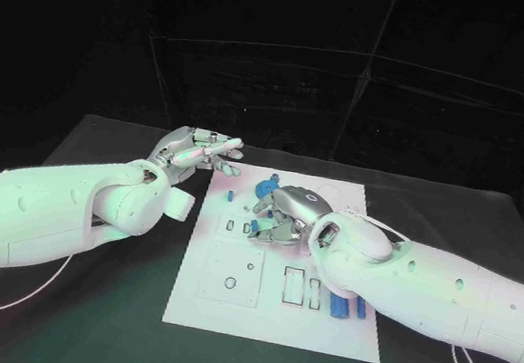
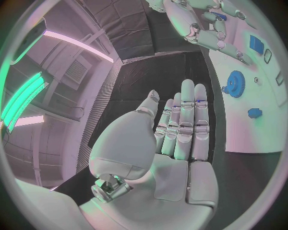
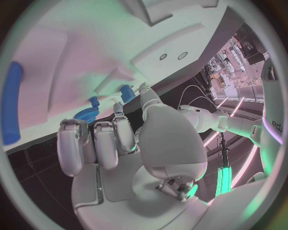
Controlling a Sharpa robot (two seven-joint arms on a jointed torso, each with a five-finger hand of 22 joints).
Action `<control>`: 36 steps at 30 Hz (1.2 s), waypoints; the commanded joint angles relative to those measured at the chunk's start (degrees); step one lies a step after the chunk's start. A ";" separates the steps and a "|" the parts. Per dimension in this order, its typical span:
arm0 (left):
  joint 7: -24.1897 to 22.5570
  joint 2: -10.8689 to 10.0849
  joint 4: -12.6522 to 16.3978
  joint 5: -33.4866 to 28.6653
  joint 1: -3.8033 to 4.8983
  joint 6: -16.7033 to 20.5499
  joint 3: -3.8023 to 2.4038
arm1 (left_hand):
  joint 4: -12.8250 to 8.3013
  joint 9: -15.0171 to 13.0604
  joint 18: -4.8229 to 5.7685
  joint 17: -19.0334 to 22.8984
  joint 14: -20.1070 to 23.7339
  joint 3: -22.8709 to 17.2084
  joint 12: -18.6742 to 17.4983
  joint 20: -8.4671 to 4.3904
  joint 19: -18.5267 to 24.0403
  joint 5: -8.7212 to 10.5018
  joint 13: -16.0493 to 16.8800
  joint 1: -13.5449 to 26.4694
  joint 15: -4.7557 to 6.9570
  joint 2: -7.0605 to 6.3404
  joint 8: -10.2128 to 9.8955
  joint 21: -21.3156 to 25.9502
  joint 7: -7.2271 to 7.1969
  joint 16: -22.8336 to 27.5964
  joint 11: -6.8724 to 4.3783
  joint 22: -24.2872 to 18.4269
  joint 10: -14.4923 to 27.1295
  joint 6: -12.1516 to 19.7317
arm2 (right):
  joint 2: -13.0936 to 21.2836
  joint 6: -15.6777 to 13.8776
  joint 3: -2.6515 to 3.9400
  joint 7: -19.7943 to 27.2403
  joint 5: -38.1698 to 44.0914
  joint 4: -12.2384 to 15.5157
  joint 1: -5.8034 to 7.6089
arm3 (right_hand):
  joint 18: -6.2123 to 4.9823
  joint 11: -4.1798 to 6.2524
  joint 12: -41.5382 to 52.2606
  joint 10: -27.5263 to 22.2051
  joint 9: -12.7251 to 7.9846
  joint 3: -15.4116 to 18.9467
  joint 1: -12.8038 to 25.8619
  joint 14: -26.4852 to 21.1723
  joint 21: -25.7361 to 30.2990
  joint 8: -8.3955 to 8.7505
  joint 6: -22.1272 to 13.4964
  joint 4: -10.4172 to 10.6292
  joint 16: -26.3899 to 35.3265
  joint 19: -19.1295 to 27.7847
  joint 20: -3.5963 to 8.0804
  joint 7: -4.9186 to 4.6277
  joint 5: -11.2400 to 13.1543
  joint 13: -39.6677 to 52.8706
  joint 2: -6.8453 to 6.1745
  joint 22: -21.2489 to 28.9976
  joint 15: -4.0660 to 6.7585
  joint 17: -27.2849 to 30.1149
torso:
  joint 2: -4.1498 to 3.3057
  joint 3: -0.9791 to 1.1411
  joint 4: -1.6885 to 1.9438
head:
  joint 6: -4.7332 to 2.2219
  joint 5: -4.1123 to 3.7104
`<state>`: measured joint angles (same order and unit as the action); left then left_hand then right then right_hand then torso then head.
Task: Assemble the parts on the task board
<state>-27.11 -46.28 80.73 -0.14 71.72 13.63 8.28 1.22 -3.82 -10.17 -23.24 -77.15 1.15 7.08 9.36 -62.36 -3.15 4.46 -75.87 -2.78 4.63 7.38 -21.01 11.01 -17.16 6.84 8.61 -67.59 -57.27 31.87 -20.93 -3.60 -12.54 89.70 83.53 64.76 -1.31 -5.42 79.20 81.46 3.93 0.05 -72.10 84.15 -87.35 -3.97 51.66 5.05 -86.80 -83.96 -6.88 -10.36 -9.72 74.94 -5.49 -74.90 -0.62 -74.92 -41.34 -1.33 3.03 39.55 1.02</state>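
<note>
The white task board (image 1: 272, 316) lies in the middle of the black table. My right hand (image 1: 288, 211) is over the board's upper half, fingers curled down. Its thumb and a finger hold nothing; below them on the board lies a small blue part (image 3: 127, 92), also seen near the fingertips as the small blue part (image 1: 262, 227). A blue gear (image 1: 266, 187) sits just beyond that hand; it appears again as the gear (image 2: 235, 84) and the gear (image 3: 87, 114). My left hand (image 1: 201, 148) hovers at the board's far left corner, its straight fingers (image 2: 187, 120) apart and holding nothing.
Two blue bars (image 1: 350, 305) lie side by side on the board's near right part, beside outlined slots (image 1: 292, 284). A small blue piece (image 2: 254, 113) and a blue square (image 2: 257, 44) also lie on the board. Bare black table (image 1: 87, 303) flanks the board.
</note>
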 commanded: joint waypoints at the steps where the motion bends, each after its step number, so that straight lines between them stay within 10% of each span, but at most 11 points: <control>1: 0.64 -0.04 -0.10 1.34 0.09 -0.97 -0.05 | -0.10 -0.03 -0.37 -2.92 -4.66 0.53 0.17 -1.26 -3.57 -0.11 0.43 0.62 1.32 -0.21 -0.04 -2.55 -0.91 -4.08 -1.01 1.24 -1.93 -0.46 | 1.48 -7.89 0.08 4.56 -1.54 1.99 0.09 | -0.54 -0.01 -1.09 -1.22 0.08 0.25 -1.36 3.88 1.03 -0.26 -0.89 0.45 0.68 -0.69 -0.43 -0.06 -1.97 3.36 0.15 -7.70 -0.44 -6.34 | 0.08 -0.01 0.01 | -0.17 0.08; 4: 2.22 -0.10 -0.19 3.16 0.09 -1.10 -0.05 | -0.25 -0.03 -0.37 -8.32 -7.32 0.76 1.14 -2.56 -6.73 -0.04 1.29 0.83 2.38 -0.28 -0.09 -5.58 -1.72 -10.73 -2.10 2.85 -5.10 -0.80 | 3.50 -9.87 0.13 6.66 -2.56 3.95 0.14 | -0.71 -0.13 -1.49 -1.61 0.04 0.80 -1.82 3.77 1.44 -0.18 -1.56 1.02 0.92 -0.18 -0.50 -0.19 -2.79 2.88 -0.13 -7.00 -0.51 -5.97 | 0.18 0.00 0.09 | -0.31 0.12; 11: 19.87 -1.14 1.17 13.89 0.80 -0.05 -0.06 | 1.01 -0.33 -0.02 -51.17 -11.54 2.73 9.90 -5.50 -14.16 -0.18 7.84 3.61 5.07 -1.17 0.72 -16.30 -4.02 -57.76 -4.76 9.19 -13.57 -1.42 | 10.25 -7.03 0.54 13.98 -16.61 8.16 2.15 | -1.79 -0.13 -4.48 -4.08 0.17 4.31 -2.13 2.77 4.03 -0.72 -1.74 4.25 3.11 2.94 -0.50 -0.18 1.68 -0.40 0.51 -2.52 -0.48 -2.24 | 0.44 0.03 0.01 | -0.45 0.30; 14: 26.91 -1.20 1.47 19.68 1.14 -2.15 -0.06 | 2.88 -1.18 1.30 -59.91 -11.98 4.29 18.79 -6.48 -16.08 -0.11 15.03 5.96 5.68 -1.29 3.48 -28.08 -4.93 -66.56 -6.09 22.33 -13.83 -3.59 | 13.11 -4.95 0.63 16.36 -24.16 9.17 3.49 | -2.10 0.08 -5.27 -4.67 0.27 4.45 -3.68 2.49 4.93 -1.14 -1.31 3.78 3.93 3.82 -0.33 0.03 0.79 -1.30 1.98 -1.13 -0.29 -1.07 | 0.70 0.10 -0.05 | -0.46 0.29; 15: 28.65 -1.20 1.56 21.13 1.22 -2.92 -0.06 | 3.34 -1.37 1.73 -61.30 -12.12 4.38 20.31 -6.55 -16.58 -0.02 16.40 6.39 5.73 -0.89 3.92 -30.55 -5.11 -67.85 -6.03 25.56 -13.59 -3.92 | 13.79 -4.53 0.65 16.76 -25.65 9.35 3.83 | -2.12 0.13 -5.32 -4.69 0.29 4.50 -3.93 2.48 5.01 -1.22 -1.24 3.67 4.01 3.86 -0.29 0.07 0.64 -1.38 2.22 -1.02 -0.24 -0.99 | 0.80 0.12 -0.09 | -0.48 0.28; 16: 31.47 -1.17 1.70 23.47 1.40 -4.15 -0.07 | 4.37 -2.32 2.43 -63.38 -12.23 5.04 32.86 -6.81 -16.69 -0.05 28.70 6.52 6.75 -0.21 5.76 -35.97 -5.60 -69.85 -6.70 31.49 -11.71 -3.55 | 14.83 -3.96 0.68 17.26 -27.90 9.57 4.40 | -2.14 0.17 -5.34 -4.69 0.30 4.55 -4.14 2.48 5.08 -1.29 -1.17 3.57 4.07 3.90 -0.25 0.12 0.52 -1.43 2.45 -0.94 -0.20 -0.92 | 0.94 0.16 -0.15 | -0.57 0.27; 21: 43.15 0.03 1.40 34.01 2.76 -10.39 -0.07 | 7.85 -4.98 2.72 -64.40 -12.28 7.00 45.93 -6.90 -15.03 0.01 41.87 8.76 6.37 1.36 10.10 -40.20 -6.25 -70.79 -6.53 36.27 -8.91 -3.63 | 17.96 -1.52 0.74 17.41 -41.05 8.84 6.31 | -2.30 0.60 -5.21 -4.35 0.43 4.51 -6.07 2.33 5.67 -2.05 -0.43 2.48 4.88 4.21 0.14 0.53 -2.04 -1.54 4.36 -0.14 0.21 0.18 | 1.97 0.25 -0.50 | -0.19 0.46; 25: 49.49 2.06 0.30 40.58 3.74 -14.05 -0.07 | 12.38 -10.95 3.13 -65.72 -12.59 10.74 60.64 -7.36 -14.34 0.22 57.38 10.91 7.33 0.76 18.33 -44.39 -7.68 -71.96 -7.51 41.33 -10.97 -3.07 | 19.05 0.24 0.75 16.93 -45.21 7.65 6.96 | -2.46 0.67 -4.70 -3.88 0.43 4.78 -6.18 2.21 6.13 -2.22 -0.34 2.29 5.31 4.64 0.23 0.60 -2.39 -1.07 4.55 0.59 0.28 0.82 | 2.51 0.46 -0.63 | 0.09 0.83; 32: 55.34 5.90 -1.97 46.43 4.46 -17.24 -0.06 | 15.30 -20.25 3.61 -66.54 -12.80 14.30 66.43 -8.18 -14.76 0.20 63.44 10.67 7.83 0.74 28.96 -48.37 -8.61 -72.65 -8.70 46.42 -11.66 1.93 | 19.57 1.25 0.75 16.76 -44.53 6.43 7.55 | -2.41 0.87 -3.47 -2.80 0.52 5.27 -6.50 2.26 6.15 -2.75 0.21 1.79 5.44 4.45 0.39 0.82 -1.84 0.05 4.68 0.48 0.45 0.83 | 3.10 0.80 -0.99 | 0.53 0.96; 36: 56.94 7.55 -2.72 47.10 4.65 -18.09 -0.04 | 15.25 -22.69 4.86 -66.76 -12.85 15.21 67.64 -8.38 -17.61 0.45 64.87 10.45 8.11 0.92 31.36 -52.87 -8.88 -72.84 -8.74 53.46 -12.13 3.64 | 19.51 1.61 0.75 16.58 -44.30 6.01 7.65 | -2.40 0.93 -3.05 -2.43 0.56 5.49 -6.42 2.30 6.14 -2.95 0.42 1.74 5.46 4.38 0.45 0.90 -1.71 0.45 4.77 0.43 0.51 0.80 | 3.25 0.92 -1.08 | 0.64 1.32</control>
<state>25.43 -38.93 78.21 42.94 76.26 -1.22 8.25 16.37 -26.34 -6.01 -74.94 -84.16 16.06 74.40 1.00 -79.85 -2.88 68.81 -65.13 4.92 5.44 38.54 -73.72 2.13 -89.83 -1.66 61.83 -79.34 -53.83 51.43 -21.04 -2.89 3.42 46.99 89.57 72.26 -3.12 -4.51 75.87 78.73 4.43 5.41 -78.44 83.95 -81.37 -6.63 51.69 6.93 -81.53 -79.74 -6.54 -9.34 -11.68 74.97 -1.01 -74.40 -0.39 -74.13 -38.31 -0.53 2.05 40.12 2.24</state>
